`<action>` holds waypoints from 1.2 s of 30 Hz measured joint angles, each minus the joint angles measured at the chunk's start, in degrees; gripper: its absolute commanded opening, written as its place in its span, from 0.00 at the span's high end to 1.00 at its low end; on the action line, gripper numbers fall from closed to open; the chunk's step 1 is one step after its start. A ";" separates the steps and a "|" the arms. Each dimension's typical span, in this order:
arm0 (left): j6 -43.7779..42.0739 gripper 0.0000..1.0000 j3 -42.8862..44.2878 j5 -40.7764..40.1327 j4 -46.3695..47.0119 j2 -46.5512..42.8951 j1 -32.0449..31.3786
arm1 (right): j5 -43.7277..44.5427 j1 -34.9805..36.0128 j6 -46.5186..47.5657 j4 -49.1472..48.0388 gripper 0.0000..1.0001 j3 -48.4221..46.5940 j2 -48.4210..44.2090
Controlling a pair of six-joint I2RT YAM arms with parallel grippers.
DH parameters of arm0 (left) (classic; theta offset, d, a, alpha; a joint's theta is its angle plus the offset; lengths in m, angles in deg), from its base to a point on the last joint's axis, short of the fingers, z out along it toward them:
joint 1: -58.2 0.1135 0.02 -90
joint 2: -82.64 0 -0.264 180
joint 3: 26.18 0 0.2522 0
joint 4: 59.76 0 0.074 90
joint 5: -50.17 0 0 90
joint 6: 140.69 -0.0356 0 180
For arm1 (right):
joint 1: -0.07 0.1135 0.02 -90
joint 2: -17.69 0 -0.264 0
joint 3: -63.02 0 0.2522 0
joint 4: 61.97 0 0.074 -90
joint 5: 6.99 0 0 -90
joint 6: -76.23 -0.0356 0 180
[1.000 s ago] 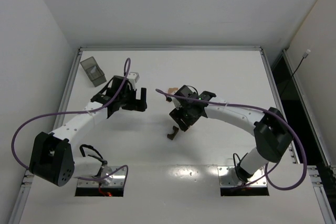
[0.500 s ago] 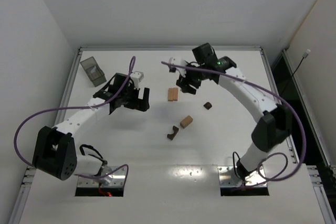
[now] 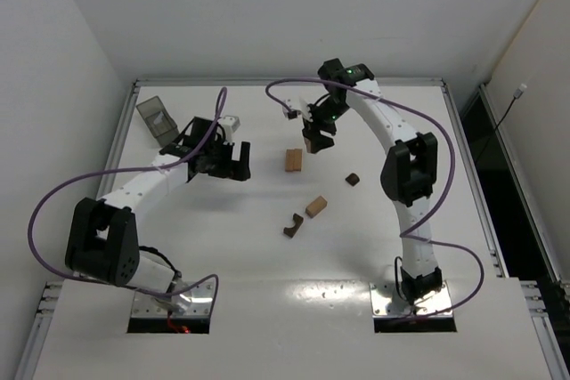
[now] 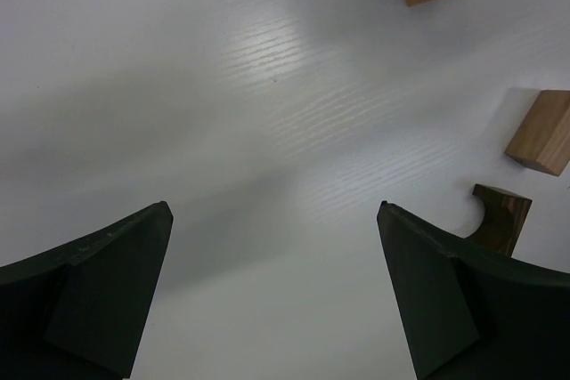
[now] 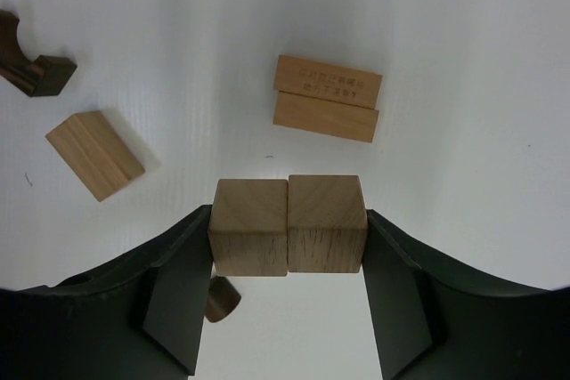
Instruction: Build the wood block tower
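Observation:
My right gripper (image 3: 313, 137) is shut on two light tan cubes (image 5: 288, 224), held side by side between its fingers above the table. Below them two tan bricks (image 5: 326, 98) lie flat, touching; they also show in the top view (image 3: 293, 160). A tan block (image 3: 315, 207), a dark arch (image 3: 293, 225) and a small dark block (image 3: 353, 179) lie apart on the table. My left gripper (image 3: 236, 163) is open and empty, left of the bricks. Its wrist view shows bare table between its fingertips (image 4: 142, 246), with the arch (image 4: 499, 214) at the right. No stack stands.
A small dark translucent tray (image 3: 156, 120) sits at the far left corner. The raised table rim (image 3: 285, 82) runs along the back edge. Purple cables loop off both arms. The right arm stretches far up the right half of the table.
My right gripper has moved from the table's middle to the far side, carrying the two tan cubes. The tan block and small dark block have come into view. My left gripper shifted slightly farther.

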 measured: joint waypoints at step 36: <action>0.57 0.00 0.55 3.89 0.22 4.33 4.52 | 20.31 9.51 -12.68 -7.02 1.00 -9.03 13.75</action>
